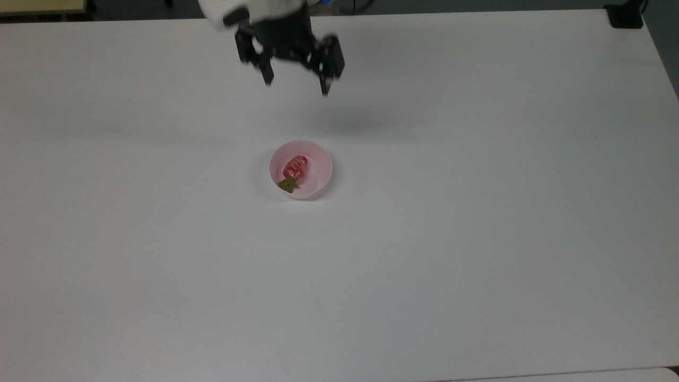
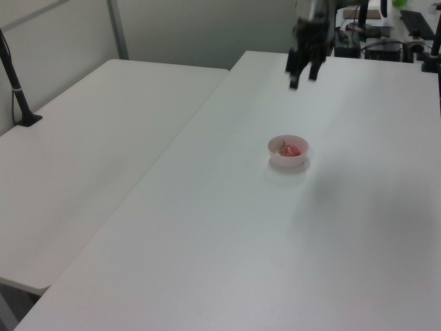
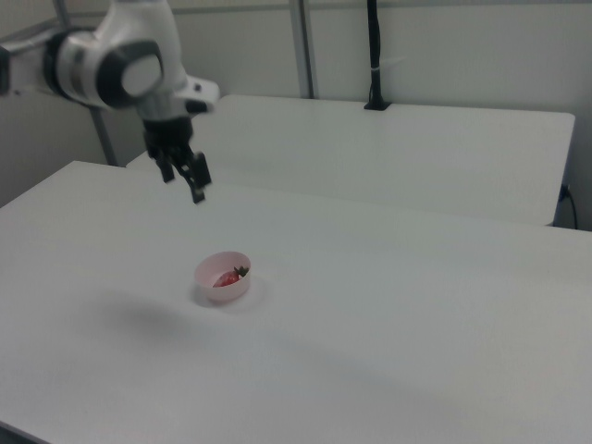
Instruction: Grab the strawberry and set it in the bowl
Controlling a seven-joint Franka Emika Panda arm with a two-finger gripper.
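Observation:
The red strawberry (image 1: 295, 166) lies inside the pale pink bowl (image 1: 319, 158), its green cap against the rim nearest the top view's bottom. The same strawberry (image 2: 291, 149) in the bowl (image 2: 287, 160) appears in the left view, and again as strawberry (image 3: 226, 277) and bowl (image 3: 223, 288) in the right view. My gripper (image 1: 296, 86) hangs open and empty, high above the table and well clear of the bowl, toward the top view's upper edge. It also shows as gripper (image 2: 303, 78) and gripper (image 3: 183, 188), fingers spread apart.
The white table (image 1: 477, 239) spreads wide around the bowl. A second white table (image 2: 83, 158) stands alongside on the left view's left. A black post base (image 1: 626, 16) sits at the top view's upper right corner.

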